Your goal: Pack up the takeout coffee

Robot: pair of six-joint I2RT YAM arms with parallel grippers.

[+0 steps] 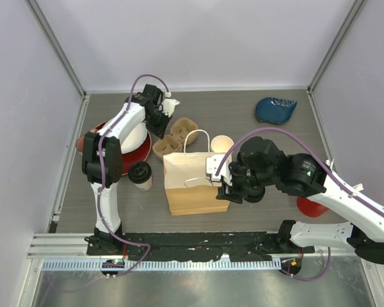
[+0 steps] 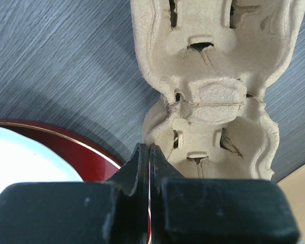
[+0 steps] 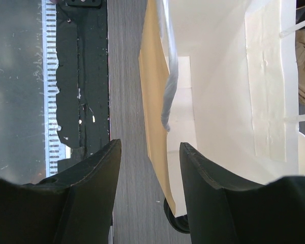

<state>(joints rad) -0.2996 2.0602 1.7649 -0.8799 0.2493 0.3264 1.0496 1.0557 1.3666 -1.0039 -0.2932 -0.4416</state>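
**Open paper bag on worktop, one lidded coffee cup beside it**

A brown paper carrier bag (image 1: pixel 191 185) with white cord handles is seen near the middle of a grey wood-grain worktop (image 1: pixel 243 118). Its white inside is shown in the right wrist view.

A small white paper cup with a round black plastic lid (image 1: pixel 139 174) is placed upright on the worktop, just beside the bag's left side and outside it. A second small white paper cup (image 1: pixel 221 144), pale on top, is placed just beyond the bag's far right corner, also outside it.

A moulded tan pulp cup carrier (image 2: pixel 213 101) is laid just beyond the bag's far left corner. The left arm (image 1: pixel 125 121) is stretched to it. The left jaws are pressed fully together, their tips at the carrier's edge. Whether any of that edge is pinched cannot be told.

The right jaws are held apart at the bag's right end. The bag's tan near wall shows in the gap between them, and nothing is gripped.

A round red plate (image 1: pixel 138 157) bearing a white plate is set left of the bag, beyond the lidded cup.
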